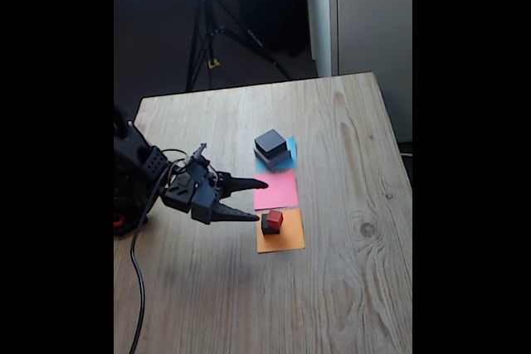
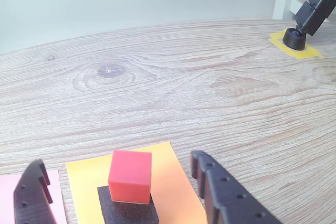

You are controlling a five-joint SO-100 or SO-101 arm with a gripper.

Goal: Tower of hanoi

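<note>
One table: a pale wooden table [image 1: 348, 288] with wavy grain and a dark knot is seen in both views; its near edge is cut off in the fixed view.
Room: a tripod [image 1: 217, 26] is set on a dark floor beyond the table, beside a light wall panel.
Arm: a black arm [image 1: 137, 167] with a trailing cable is placed at the table's left edge in the fixed view.
Gripper: the gripper [image 1: 259, 201] is held spread apart, nothing between its ribbed fingers [image 2: 226, 198], just left of the orange sheet.
Paper squares: blue paper [image 1: 289, 152], pink paper [image 1: 277, 190] and orange paper [image 1: 282, 238] are laid flat in a row.
Stack on blue: a black block [image 1: 270, 143] is seated on a wide grey block [image 1: 274, 157], mostly hidden.
Stack on orange: a red cube [image 2: 129, 176] is seated on a small dark grey block [image 2: 127, 211] of rough texture, cut off by the wrist view's lower edge.
</note>
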